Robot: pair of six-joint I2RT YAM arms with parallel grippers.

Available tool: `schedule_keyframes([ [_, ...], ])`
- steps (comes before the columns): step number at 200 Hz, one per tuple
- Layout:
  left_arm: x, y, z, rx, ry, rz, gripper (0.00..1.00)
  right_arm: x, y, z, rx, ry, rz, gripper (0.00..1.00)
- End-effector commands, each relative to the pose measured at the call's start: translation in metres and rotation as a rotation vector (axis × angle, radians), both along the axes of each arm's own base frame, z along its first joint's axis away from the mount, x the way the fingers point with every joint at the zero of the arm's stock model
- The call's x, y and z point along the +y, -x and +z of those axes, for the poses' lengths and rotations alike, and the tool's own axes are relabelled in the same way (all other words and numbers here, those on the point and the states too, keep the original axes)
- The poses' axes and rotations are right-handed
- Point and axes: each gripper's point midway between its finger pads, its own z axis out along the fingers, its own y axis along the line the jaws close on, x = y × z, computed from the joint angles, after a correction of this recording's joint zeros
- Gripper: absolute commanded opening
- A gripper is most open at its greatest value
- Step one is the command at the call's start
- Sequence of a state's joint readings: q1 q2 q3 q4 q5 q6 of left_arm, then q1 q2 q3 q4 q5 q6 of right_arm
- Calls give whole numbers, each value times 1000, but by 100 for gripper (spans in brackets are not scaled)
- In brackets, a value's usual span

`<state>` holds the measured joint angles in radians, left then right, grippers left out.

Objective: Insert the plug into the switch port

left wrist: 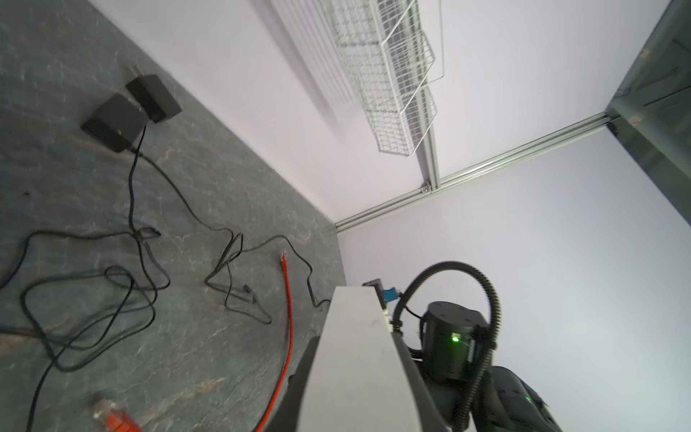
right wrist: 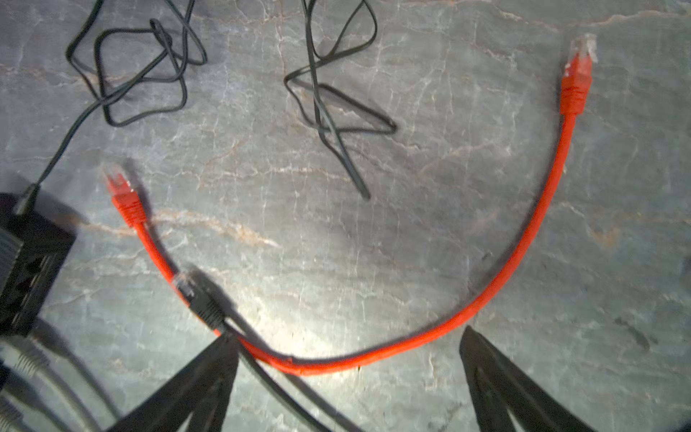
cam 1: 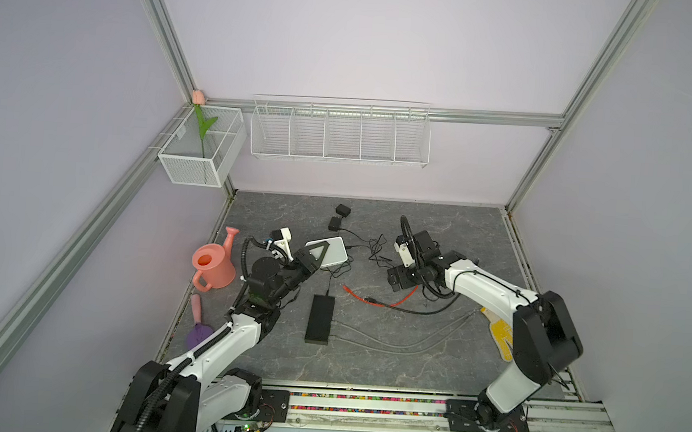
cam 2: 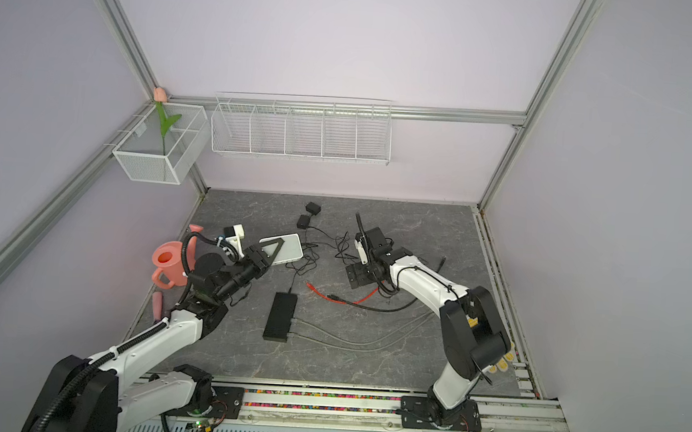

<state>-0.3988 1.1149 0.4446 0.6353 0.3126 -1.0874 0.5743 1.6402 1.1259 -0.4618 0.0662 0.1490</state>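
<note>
Scene: two robot arms work over a grey marbled table [cam 1: 408,367] strewn with cords.
Left gripper: the left gripper [cam 1: 317,253] is clamped on a white box [cam 1: 338,250] at the left of the table; the wrist view shows the box [left wrist: 355,355] edge-on between dark fingers [left wrist: 299,392].
Right gripper: the right gripper [right wrist: 347,336] hangs fingers-down above the table's middle, jaws spread wide and grasping nothing, one finger on each side of the cable's curve.
Red cable: the red cable [right wrist: 523,269] lies loose in an arc on the table, seen in both top views [cam 1: 355,295] [cam 2: 322,292].
Plug: one plug [right wrist: 125,202] rests near the black switch, apart from it; the second plug [right wrist: 577,74] lies at the arc's far end.
Black switch: the black switch [cam 1: 320,317] sits flat at centre, two grey cables [cam 1: 389,343] running from its side.
Crossing: a black plug [right wrist: 198,299] lies over the red cable.
Surroundings: thin black cords [cam 1: 375,250], power adapters [cam 1: 342,210], a pink watering can [cam 1: 211,266].
</note>
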Motion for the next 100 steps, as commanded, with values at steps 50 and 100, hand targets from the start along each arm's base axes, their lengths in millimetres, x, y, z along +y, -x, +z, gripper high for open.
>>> schedule_keyframes([
  [50, -22, 13, -64, 112, -74, 187, 0, 18, 72, 20, 33, -399, -59, 92],
  [100, -39, 25, -113, 198, -22, 269, 0, 53, 94, 33, 95, -625, -1, 91],
])
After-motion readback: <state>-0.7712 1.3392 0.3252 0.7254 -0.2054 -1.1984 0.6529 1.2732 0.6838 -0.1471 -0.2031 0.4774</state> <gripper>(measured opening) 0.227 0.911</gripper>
